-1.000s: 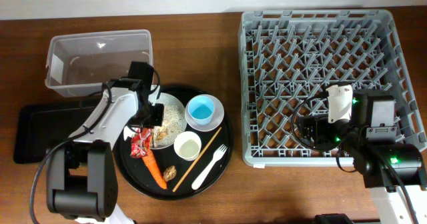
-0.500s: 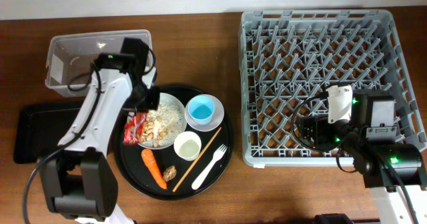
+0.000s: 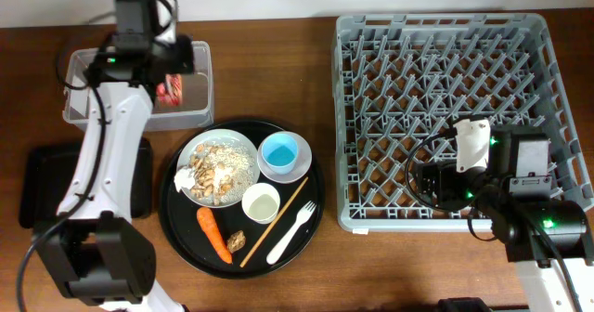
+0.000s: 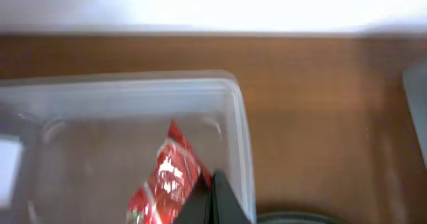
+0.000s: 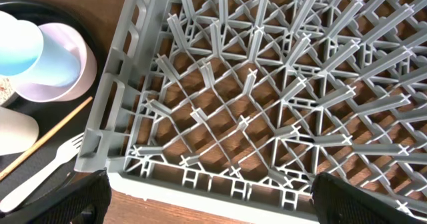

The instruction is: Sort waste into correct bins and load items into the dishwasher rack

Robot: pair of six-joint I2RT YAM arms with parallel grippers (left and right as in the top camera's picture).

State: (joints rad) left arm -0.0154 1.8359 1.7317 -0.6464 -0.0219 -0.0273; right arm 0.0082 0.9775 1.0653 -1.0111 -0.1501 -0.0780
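My left gripper (image 3: 173,85) is shut on the crumpled red wrapper (image 3: 172,91) and holds it over the right end of the clear tub (image 3: 83,108). In the left wrist view the wrapper (image 4: 170,177) hangs from the closed fingers (image 4: 212,201) inside the tub rim (image 4: 240,131). The black rectangular tray (image 3: 42,187) lies to the left. The white plate (image 3: 186,154) holds beige scraps (image 3: 223,168) and a white wad (image 3: 188,177). The carrot (image 3: 215,235), brown lump (image 3: 236,241), pale-blue cup (image 3: 279,151) on the white bowl (image 3: 299,170), white cup (image 3: 261,201), chopstick (image 3: 278,217) and fork (image 3: 292,230) lie on the round tray. My right gripper (image 5: 207,204) is open over the front edge of the grey rack (image 3: 445,117).
The large round black tray (image 3: 176,210) sits between the bins and the rack. The right wrist view shows the rack's front left corner (image 5: 107,151), the blue cup (image 5: 20,44) and the fork (image 5: 47,171). Bare wooden table lies around them.
My left gripper lifted the red wrapper off the round tray and carried it up and back to the clear tub. The right arm has not moved.
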